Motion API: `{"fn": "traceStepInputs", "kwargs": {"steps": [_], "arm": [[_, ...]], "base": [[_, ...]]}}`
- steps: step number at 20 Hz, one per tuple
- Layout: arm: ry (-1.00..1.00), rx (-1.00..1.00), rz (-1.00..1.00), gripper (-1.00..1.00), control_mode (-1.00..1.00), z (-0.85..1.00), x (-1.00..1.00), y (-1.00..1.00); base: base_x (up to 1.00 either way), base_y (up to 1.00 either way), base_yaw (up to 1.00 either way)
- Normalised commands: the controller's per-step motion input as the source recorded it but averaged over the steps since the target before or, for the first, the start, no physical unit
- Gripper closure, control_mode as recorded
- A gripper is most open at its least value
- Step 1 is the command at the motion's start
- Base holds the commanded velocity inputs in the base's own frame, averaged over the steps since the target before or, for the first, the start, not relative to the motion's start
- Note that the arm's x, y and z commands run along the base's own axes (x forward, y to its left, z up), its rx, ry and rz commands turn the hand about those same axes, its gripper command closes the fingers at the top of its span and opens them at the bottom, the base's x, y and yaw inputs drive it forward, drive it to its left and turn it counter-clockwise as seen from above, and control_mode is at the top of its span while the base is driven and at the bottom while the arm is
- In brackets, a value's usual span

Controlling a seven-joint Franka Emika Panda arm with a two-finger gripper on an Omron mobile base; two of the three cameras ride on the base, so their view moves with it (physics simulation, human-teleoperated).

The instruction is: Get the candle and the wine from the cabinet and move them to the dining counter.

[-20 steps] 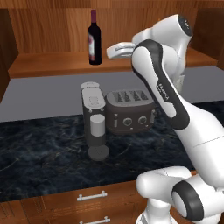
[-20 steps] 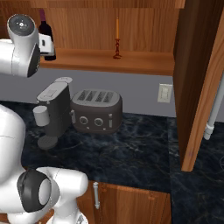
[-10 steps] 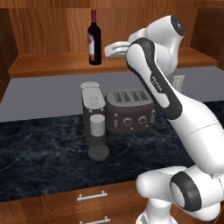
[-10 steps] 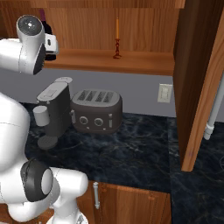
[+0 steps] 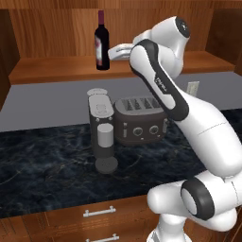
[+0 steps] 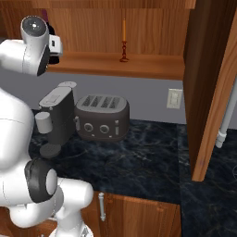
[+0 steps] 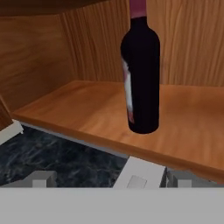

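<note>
Two task things are standing upright on the shelf [image 5: 56,70] of the cabinet [image 6: 206,69]: the wine [image 5: 101,42] toward the left and the candle [image 6: 124,41] well apart from it, farther right. The hand [image 5: 113,51] is hovering at shelf height just to the right of the wine, its fingers [image 5: 122,47] pointing left at the bottle and standing wide apart, with nothing between them. In the hand view the wine [image 7: 141,74] is rising straight ahead of the fingertips, a little right of centre and near the shelf's front edge, its red-and-white label turned to the left; the bottle is not touching the hand. In the right base view the white arm is covering most of the bottle, while the candle is showing clear against the wooden back wall. Below the shelf, on the black worktop [image 5: 42,165], a coffee machine [image 5: 102,130] and a toaster [image 5: 140,120] are sitting side by side.
</note>
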Motion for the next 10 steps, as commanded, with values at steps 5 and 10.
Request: {"fn": "traceStepInputs", "kwargs": {"steps": [5,10], "arm": [[0.0,0.0,0.0,-1.0,-1.0,-0.01,0.24,0.03],[0.0,-0.01,0.0,-1.0,-1.0,-0.02,0.24,0.0]], "base": [[0.0,0.0,0.0],[0.0,0.0,0.0]]}}
